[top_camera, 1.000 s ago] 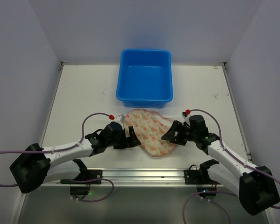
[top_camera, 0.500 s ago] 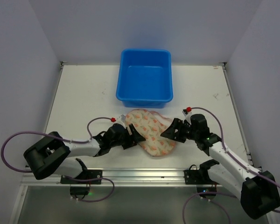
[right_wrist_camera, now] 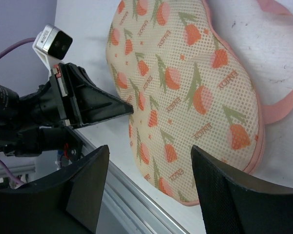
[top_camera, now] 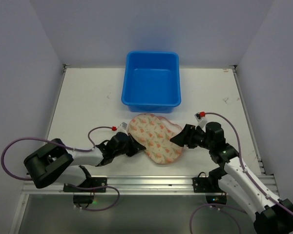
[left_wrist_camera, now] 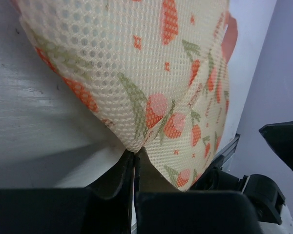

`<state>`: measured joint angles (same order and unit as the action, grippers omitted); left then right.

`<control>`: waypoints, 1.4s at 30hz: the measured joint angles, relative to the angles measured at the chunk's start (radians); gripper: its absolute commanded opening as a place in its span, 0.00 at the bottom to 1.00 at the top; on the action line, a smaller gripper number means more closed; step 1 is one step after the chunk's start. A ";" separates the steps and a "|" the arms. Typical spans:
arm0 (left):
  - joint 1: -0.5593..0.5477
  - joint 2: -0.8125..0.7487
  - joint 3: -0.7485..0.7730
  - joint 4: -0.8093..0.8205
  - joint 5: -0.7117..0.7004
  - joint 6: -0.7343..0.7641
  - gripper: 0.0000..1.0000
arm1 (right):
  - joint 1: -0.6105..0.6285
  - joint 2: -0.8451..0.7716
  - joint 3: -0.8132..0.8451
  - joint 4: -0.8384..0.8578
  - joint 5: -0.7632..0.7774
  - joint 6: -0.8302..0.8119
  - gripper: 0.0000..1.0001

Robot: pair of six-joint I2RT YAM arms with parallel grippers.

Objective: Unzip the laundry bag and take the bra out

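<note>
Cream mesh laundry bag [top_camera: 156, 139], orange-printed, lies on the worktop [top_camera: 88, 107] near the blue tub [top_camera: 151, 80]. My left fingers [left_wrist_camera: 115, 180] pinch its edge, closed; my right fingers [right_wrist_camera: 224, 195] hover spread, holding nothing.

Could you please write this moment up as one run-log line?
left gripper: shut on laundry bag edge | right gripper: open at bag's right edge | bra: not visible

Bright even light; soft shadows; left end effector [left_wrist_camera: 135, 161] dark, slightly blurred close-up.
</note>
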<state>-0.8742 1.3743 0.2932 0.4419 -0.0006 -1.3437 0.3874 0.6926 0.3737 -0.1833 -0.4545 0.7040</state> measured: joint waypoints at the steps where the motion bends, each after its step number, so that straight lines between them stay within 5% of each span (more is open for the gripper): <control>1: 0.000 -0.019 -0.005 -0.003 -0.006 -0.005 0.00 | 0.000 -0.013 0.000 -0.007 0.000 -0.010 0.70; 15: -0.013 -0.468 0.022 -0.290 -0.188 -0.091 0.00 | 0.032 -0.209 0.002 -0.011 -0.013 -0.140 0.70; 25: -0.023 -0.660 0.026 -0.571 -0.364 -0.199 0.00 | 0.224 -0.059 0.083 0.030 0.020 -0.200 0.65; 36: -0.024 -0.468 0.101 -0.615 -0.436 -0.216 0.00 | 0.518 0.176 0.151 0.111 0.272 -0.137 0.42; 42: -0.024 -0.428 0.146 -0.573 -0.443 -0.209 0.00 | 0.602 0.289 0.156 0.162 0.379 -0.051 0.40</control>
<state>-0.8978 0.9466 0.4397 -0.1314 -0.4431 -1.5524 0.9890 0.9817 0.5297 -0.0216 -0.0753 0.6529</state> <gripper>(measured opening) 0.011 0.403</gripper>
